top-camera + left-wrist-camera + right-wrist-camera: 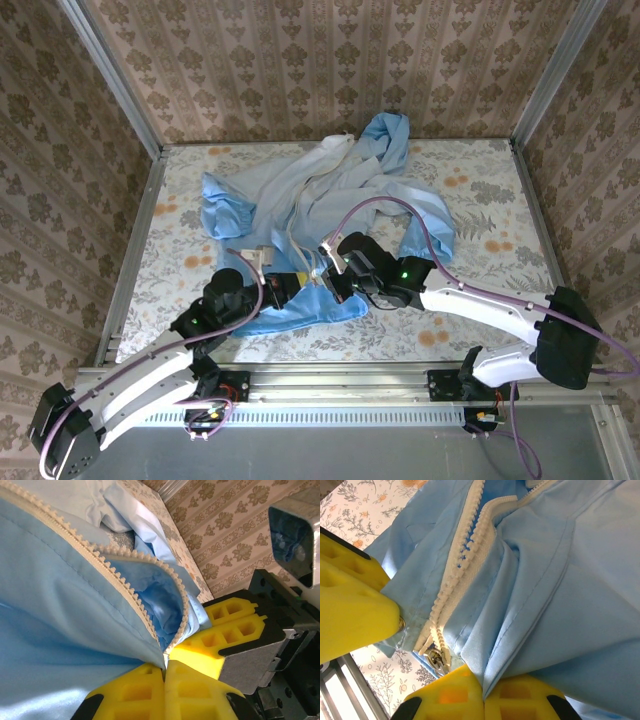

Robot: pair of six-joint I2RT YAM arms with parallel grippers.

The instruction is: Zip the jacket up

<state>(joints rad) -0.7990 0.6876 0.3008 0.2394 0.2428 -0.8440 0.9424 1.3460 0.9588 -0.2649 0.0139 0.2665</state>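
Overhead, the jacket point(300, 200) is seen crumpled mid-way up the table point(180, 250). At the left wrist, the left gripper point(165, 669) is clamped on hem cloth under the zipper teeth point(125, 587). At the right wrist, the right gripper point(483, 687) is pinched on a fold, the slider point(436, 656) at ten o'clock unheld; slack cloth could be caught in it.

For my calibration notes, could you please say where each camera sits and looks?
Top external: above and behind the arm bases, looking down on the jacket; both arms show.
Left wrist: on the left arm, looking along the left end effector, shut on the jacket's zipper edge.
Right wrist: on the right arm, looking along the right end effector, shut on fabric beside the slider.
Shared: both wrist views show zipper teeth and the other arm's fingers.
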